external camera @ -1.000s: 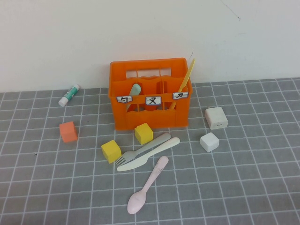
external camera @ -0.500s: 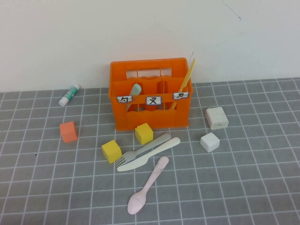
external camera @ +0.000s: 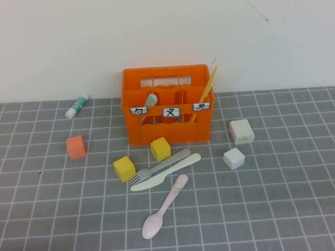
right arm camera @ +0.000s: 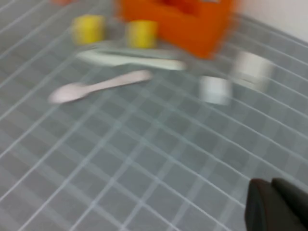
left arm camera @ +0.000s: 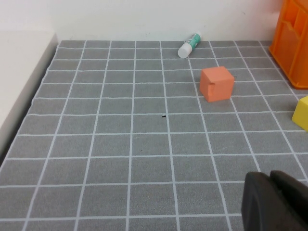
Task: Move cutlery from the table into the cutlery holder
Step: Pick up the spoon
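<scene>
Three pieces left, and two of them overlap

Left gripper (left arm camera: pixel 274 199) and right gripper (right arm camera: pixel 276 204) hang back, jaws together; grabbing the cream-white knife (external camera: pixel 166 171) could drag the grey fork (external camera: pixel 157 168) or nudge the pink spoon (external camera: pixel 165 206).

Lab test bench: gridded grey table (external camera: pixel 293 209), blank wall (external camera: pixel 157 31).

Holder (external camera: pixel 166 133) front: three white labels, one black symbol each.
Left label (external camera: pixel 138 111): 勺.
Middle label (external camera: pixel 171 112): 叉.
Right label (external camera: pixel 201 106): 刀.

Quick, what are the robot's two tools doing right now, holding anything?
Left tool: shut, empty, above bare table.
Right tool: shut, empty, above the table.
</scene>
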